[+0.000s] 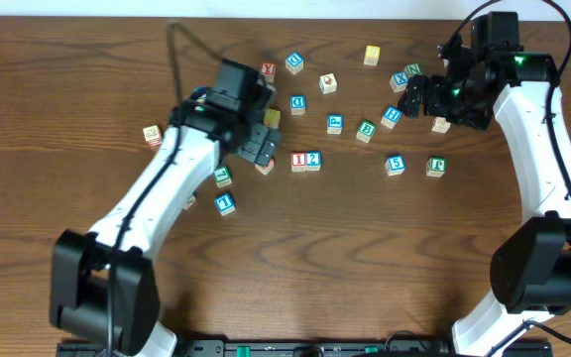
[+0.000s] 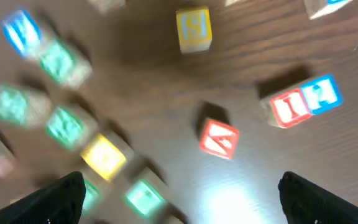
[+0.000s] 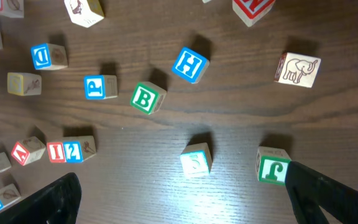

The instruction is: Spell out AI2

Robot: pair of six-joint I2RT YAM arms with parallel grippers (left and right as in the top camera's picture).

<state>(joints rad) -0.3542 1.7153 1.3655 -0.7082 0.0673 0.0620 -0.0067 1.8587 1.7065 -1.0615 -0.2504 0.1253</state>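
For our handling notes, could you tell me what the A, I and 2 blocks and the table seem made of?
A block, I block, 2 block: probably wood, with pale bare sides beside matte painted faces, red frames on A and I, blue on 2.
Table: wood or wood-look laminate, dark brown grain lines with a mild sheen under the light; which one is unclear.

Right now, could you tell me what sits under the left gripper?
The A cube lies under the left gripper, apart from the touching I and 2. Overhead, the gripper hides most of it.
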